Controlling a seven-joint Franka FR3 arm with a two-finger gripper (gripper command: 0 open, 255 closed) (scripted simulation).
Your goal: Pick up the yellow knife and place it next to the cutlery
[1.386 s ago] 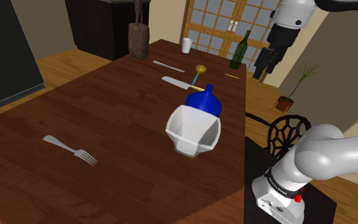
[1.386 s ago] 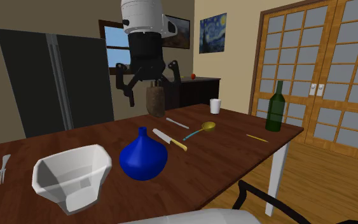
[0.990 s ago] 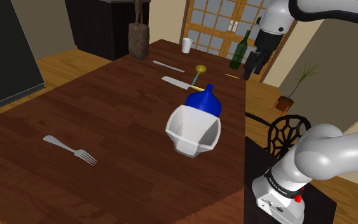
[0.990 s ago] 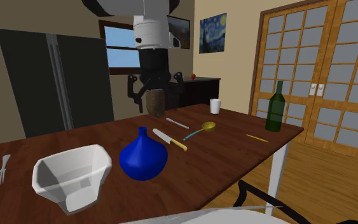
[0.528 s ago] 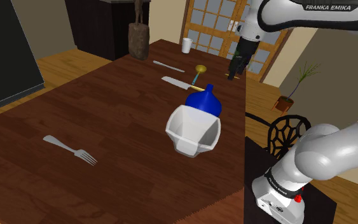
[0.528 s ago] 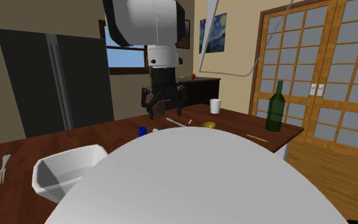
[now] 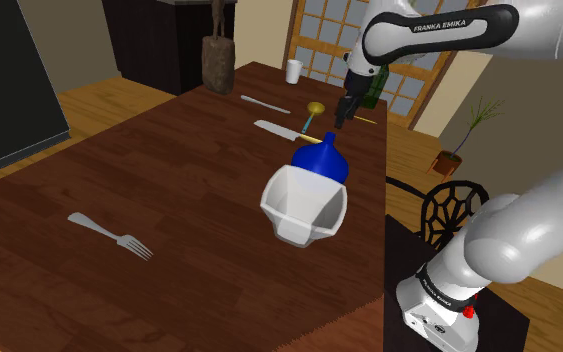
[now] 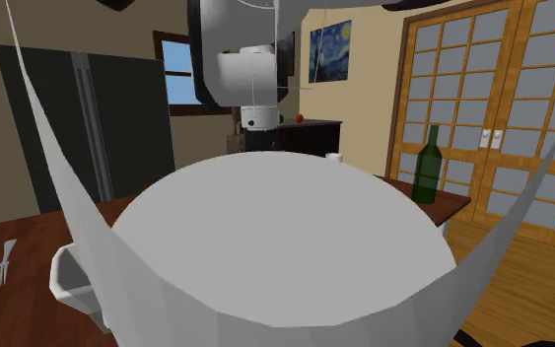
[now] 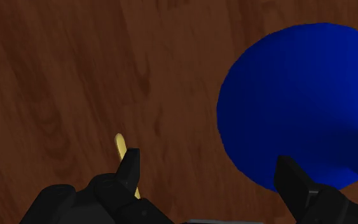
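The knife [image 7: 274, 128] has a pale blade and a yellow handle and lies on the dark wooden table [image 7: 169, 190], just beyond the blue vase [image 7: 321, 160]. My black gripper [image 7: 341, 108] hangs above the table past the vase, close to the gold spoon [image 7: 315, 108]. In the wrist view its fingers stand apart and hold nothing. There the gripper [image 9: 210, 175] looks down on the wood, with the yellow handle tip [image 9: 119, 143] beside one finger [image 9: 130, 167] and the blue vase [image 9: 304, 102] by the other.
A white bowl [image 7: 304, 205] stands in front of the vase. A grey fork [image 7: 109, 233] lies near the table's front left, and a grey knife [image 7: 265, 104] lies farther back. A green bottle [image 8: 426, 165] and a white cup [image 7: 293, 71] stand at the far end. The arm's white body [image 8: 285, 256] blocks the second exterior view.
The arm has swung from beyond the table's right edge leftward and down, bringing the gripper over the table near the spoon and vase. Its white body now covers the second exterior view.
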